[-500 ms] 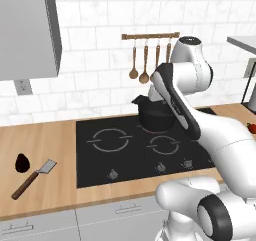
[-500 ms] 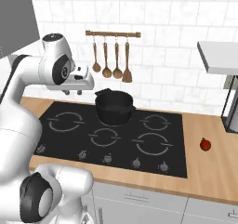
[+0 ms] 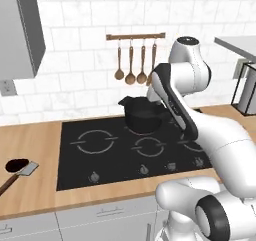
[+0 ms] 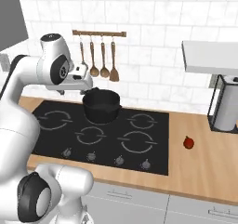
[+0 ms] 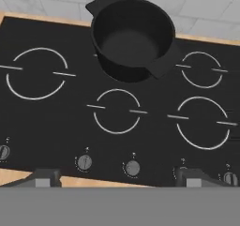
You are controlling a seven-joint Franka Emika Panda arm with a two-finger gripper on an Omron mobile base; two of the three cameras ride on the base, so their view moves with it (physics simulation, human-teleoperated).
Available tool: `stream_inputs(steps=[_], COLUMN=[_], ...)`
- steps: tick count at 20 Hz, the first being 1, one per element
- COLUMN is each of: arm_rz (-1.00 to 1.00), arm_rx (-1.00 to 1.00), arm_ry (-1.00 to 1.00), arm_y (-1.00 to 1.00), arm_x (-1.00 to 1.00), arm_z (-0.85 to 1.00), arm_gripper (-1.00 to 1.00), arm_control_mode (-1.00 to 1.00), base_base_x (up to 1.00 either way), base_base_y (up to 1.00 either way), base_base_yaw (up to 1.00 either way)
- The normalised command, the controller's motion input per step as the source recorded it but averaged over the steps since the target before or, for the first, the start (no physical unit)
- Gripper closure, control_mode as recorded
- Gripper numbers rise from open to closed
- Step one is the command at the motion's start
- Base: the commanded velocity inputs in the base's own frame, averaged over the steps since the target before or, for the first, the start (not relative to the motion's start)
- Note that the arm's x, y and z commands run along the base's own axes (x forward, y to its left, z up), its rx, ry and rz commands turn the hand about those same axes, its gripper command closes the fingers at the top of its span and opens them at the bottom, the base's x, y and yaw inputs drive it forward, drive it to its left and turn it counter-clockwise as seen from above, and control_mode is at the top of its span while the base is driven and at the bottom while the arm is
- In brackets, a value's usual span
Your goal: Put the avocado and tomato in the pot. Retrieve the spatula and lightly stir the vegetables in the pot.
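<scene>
The black pot point(image 3: 142, 116) point(image 4: 100, 106) point(image 5: 131, 37) stands empty on the back burner of the cooktop point(image 3: 100, 155). Far left on the wooden counter lies the dark avocado point(image 3: 16, 164), touching the silver blade of the spatula point(image 3: 28, 169), whose wooden handle runs off the picture's left edge. The red tomato point(image 4: 188, 142) rests on the counter right of the cooktop. My gripper point(image 5: 118, 178) hovers high over the cooktop's front knobs, looking down at the pot, open with nothing between its fingertips point(image 5: 44, 177).
Wooden spoons hang on a wall rail point(image 3: 131, 60) point(image 4: 103, 56) behind the pot. A dark stand holding a white cylinder point(image 4: 227, 108) sits under a shelf point(image 4: 209, 56) at the far right. A grey cabinet point(image 3: 17, 30) hangs at upper left.
The whole scene has slid a little to the left in both base views, so the camera has moved right. The arm's pose looks unchanged but the avocado has rolled right, onto its side against the spatula blade.
</scene>
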Motion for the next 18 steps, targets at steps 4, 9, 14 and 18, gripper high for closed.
stream_inputs(steps=[4,9,14,18], arm_rz=[0.0,0.0,0.04,0.01], arm_rx=[0.0,0.0,0.02,0.04], arm_ry=[0.0,0.0,0.0,0.0], arm_y=[0.0,0.0,-0.14,-0.78], arm_x=[0.0,0.0,0.02,0.01], arm_z=[0.0,0.0,0.0,-0.26], arm_gripper=[-1.0,-1.0,-1.0,-1.0], arm_control_mode=[1.0,1.0,-1.0,-1.0], base_base_x=[-0.01,0.0,0.0,0.0], base_base_y=[-0.89,-0.71,-0.24,0.0], base_base_yaw=[0.0,0.0,0.0,0.0])
